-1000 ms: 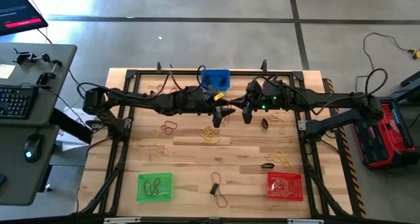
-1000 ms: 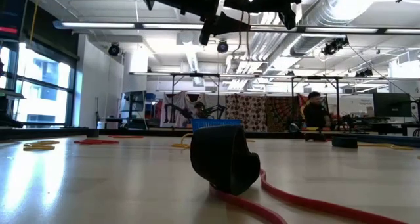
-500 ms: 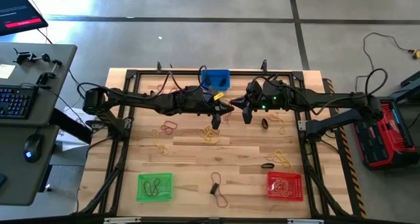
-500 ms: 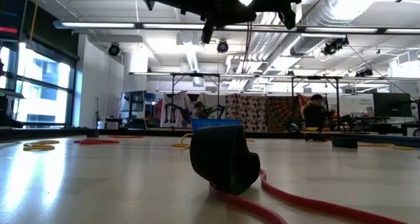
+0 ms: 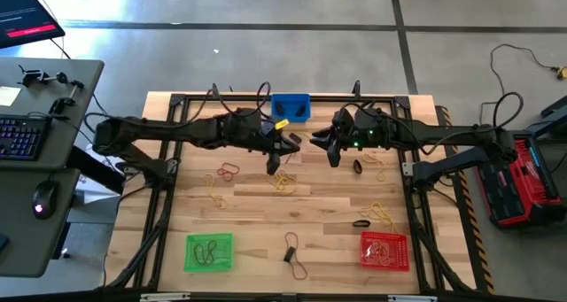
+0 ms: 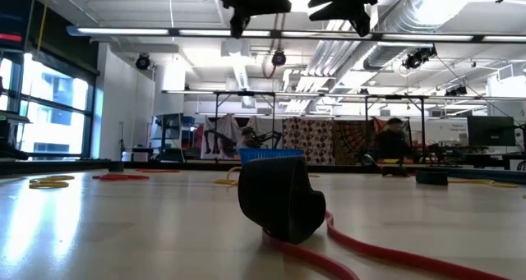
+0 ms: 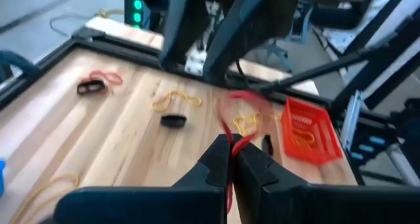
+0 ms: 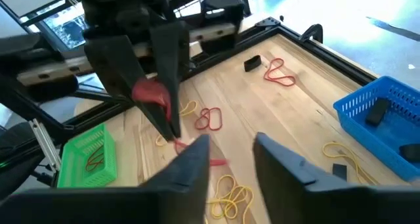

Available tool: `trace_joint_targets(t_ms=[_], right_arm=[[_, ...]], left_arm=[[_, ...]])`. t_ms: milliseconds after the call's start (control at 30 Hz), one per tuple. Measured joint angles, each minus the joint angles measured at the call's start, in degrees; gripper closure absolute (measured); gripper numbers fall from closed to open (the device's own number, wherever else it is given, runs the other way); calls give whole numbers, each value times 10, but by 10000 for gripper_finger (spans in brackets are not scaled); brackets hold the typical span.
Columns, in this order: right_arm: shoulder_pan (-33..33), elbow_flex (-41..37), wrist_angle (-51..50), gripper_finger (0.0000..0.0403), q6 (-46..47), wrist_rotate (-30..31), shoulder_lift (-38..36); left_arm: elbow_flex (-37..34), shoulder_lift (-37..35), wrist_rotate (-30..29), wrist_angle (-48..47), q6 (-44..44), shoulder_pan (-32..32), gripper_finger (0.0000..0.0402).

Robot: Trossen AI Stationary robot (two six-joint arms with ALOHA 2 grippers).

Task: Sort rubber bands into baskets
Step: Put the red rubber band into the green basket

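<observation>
While the left gripper (image 7: 230, 159) hangs above the middle of the wooden surface (image 5: 257, 209), its jaws are pressed together on a reddish rubber band (image 7: 231, 115), a thin loop that dangles stretched below the fingertips. The right gripper (image 8: 230, 159) hovers just beside it, toward the far edge, with its jaws parted and nothing between them.

The rubber bands are small thin loops in three colours: yellow, reddish-brown and black. They lie scattered over the surface. A yellow tangle (image 5: 283, 183) sits near the centre, a reddish-brown pair (image 5: 229, 171) lies to its left, and a black one (image 5: 358, 166) rests below the right gripper. More yellow strands (image 5: 380, 212) lie toward the red basket, with a black band (image 5: 361, 223) next to them. A black and a reddish band (image 5: 292, 253) lie together at the near edge, between the two front baskets.

There are three square mesh baskets. The blue basket (image 5: 291, 106) stands at the far edge, in the middle, with dark bands in it. The green basket (image 5: 209, 252) stands at the near left and holds a few dark loops. The red basket (image 5: 384, 251) stands at the near right and holds yellowish strands. No brand or writing can be read on any of them.
</observation>
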Motion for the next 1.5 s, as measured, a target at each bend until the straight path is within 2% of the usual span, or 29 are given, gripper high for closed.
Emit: trace_joint_targets(t_ms=[133,267,433,633,867,1200,1333,1500], right_arm=[[-4,0,5,232,-11,0,0],[-7,0,-3,220,-34,-5,0],[-8,0,-20,252,-65,-40,0],[-7,0,-42,321,-105,-74,0],[-4,0,-48,396,-104,-78,0],[27,0,-52,401,-69,-77,0],[50,0,-53,402,-65,-56,0],[69,0,-53,402,-57,-32,0]], left_arm=[[0,-33,19,-60,-5,-10,401],[0,-69,39,-120,-20,-37,401],[0,-111,36,-184,-78,-96,401],[0,-124,-31,-238,-187,-199,401],[0,-118,-82,-278,-304,-335,401],[-1,-103,-145,-366,-456,-505,401],[-3,-75,-156,-409,-486,-541,401],[-24,-42,-156,-405,-509,-560,401]])
